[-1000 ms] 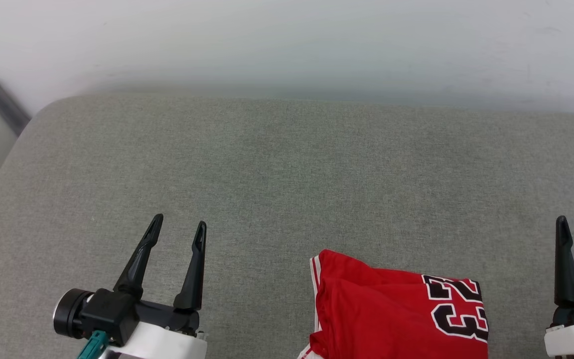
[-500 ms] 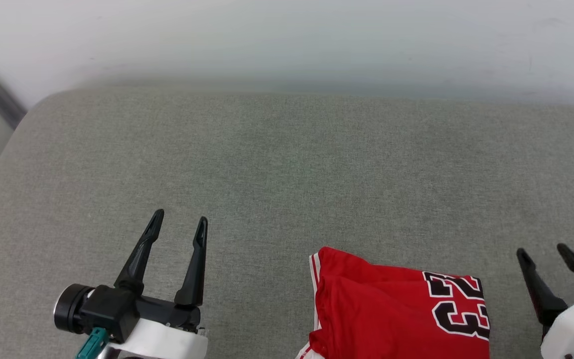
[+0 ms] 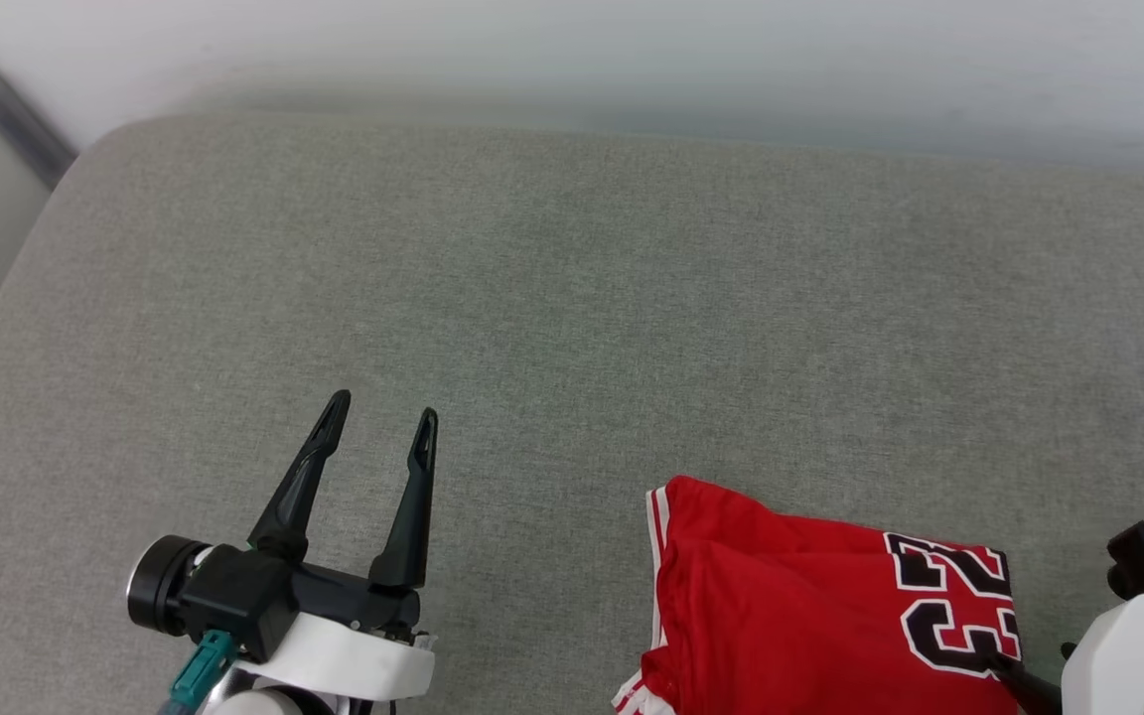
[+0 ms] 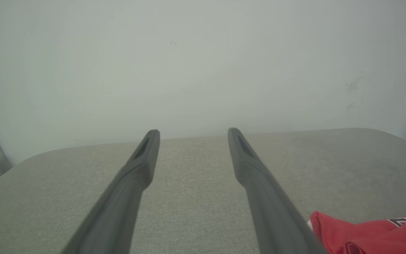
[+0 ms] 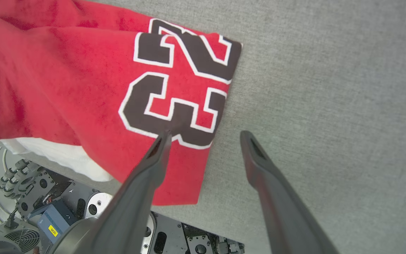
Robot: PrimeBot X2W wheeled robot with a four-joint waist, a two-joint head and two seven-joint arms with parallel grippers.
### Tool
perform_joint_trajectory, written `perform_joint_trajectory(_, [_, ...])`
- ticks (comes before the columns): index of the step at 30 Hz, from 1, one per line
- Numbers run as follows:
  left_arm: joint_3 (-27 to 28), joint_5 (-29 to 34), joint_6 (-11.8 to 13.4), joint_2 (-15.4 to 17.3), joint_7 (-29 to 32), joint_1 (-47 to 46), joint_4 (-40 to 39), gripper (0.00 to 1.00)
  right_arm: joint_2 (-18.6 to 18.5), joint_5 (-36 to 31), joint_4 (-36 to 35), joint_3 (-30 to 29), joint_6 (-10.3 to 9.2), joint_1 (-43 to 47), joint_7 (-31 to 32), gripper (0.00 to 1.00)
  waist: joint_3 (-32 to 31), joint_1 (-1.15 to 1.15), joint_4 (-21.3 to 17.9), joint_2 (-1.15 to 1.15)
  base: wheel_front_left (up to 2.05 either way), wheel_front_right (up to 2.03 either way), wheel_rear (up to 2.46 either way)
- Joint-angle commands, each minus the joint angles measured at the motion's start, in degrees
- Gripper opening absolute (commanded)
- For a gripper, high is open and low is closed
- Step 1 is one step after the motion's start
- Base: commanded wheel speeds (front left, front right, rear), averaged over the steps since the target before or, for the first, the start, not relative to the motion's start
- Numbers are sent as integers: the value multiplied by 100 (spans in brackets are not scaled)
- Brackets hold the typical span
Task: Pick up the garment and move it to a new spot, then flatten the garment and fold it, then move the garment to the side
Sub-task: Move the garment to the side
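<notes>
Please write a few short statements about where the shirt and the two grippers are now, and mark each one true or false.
1. The open right gripper has one finger over the garment and the other over the bare grey cushion. True.
2. The garment lies in the middle of the grey cushion. False: it lies at the near edge, toward the robot's right.
3. The left gripper is open and holds nothing. True.
4. The number print is white with a black outline. False: it is black, outlined in white.
</notes>
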Motion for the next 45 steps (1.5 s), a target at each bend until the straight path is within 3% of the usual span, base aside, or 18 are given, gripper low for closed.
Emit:
perform_joint_trajectory(1, [-20, -2, -9, 20, -12, -78, 4, 100, 113, -93, 51, -90, -3, -55, 40, 100, 93, 0, 93, 0, 0, 0, 0])
perform_joint_trajectory(6, [-36, -12, -9, 29, -12, -168, 7, 100, 324, -261, 415, -21, -2, -188, 147, 100, 259, 0, 238, 0, 0, 0, 0])
perform_joint_trajectory(16, [-107, 22, -9, 22, -12, -286, 63, 100, 297, -460, 1558, 624, -1, -355, -95, 100, 364, 0, 371, 0, 0, 0, 0])
perform_joint_trajectory(17, [-122, 33, -9, 16, -12, -298, 73, 100, 291, -479, 1652, 703, -1, -354, -148, 93, 356, 0, 375, 0, 0, 0, 0])
perform_joint_trajectory(18, [-137, 34, -9, 10, -12, -309, 80, 100, 267, -492, 1729, 766, -1, -375, -214, 69, 347, 0, 379, 0, 0, 0, 0])
perform_joint_trajectory(20, [-143, 25, -9, 5, -12, -323, 99, 100, 175, -566, 1804, 859, -1, -491, -423, 0, 314, 0, 376, 0, 0, 0, 0])
perform_joint_trajectory(26, [-10, 1, -9, -10, -12, -196, 126, 100, -336, -822, 1710, 1090, -8, -883, -884, 0, 114, 0, 220, 0, 0, 0, 0])
perform_joint_trajectory(37, [-158, -7, -9, -45, -12, -162, 68, 100, -2366, -1456, 1101, 2835, -6, -2179, -1237, 0, 128, 0, -834, 0, 0, 0, 0])
perform_joint_trajectory(45, [-648, 56, -9, 33, -12, -603, 27, 100, -3512, -1434, 1347, 3244, -5, -3203, -1521, 0, 774, 0, -1650, 0, 0, 0, 0])
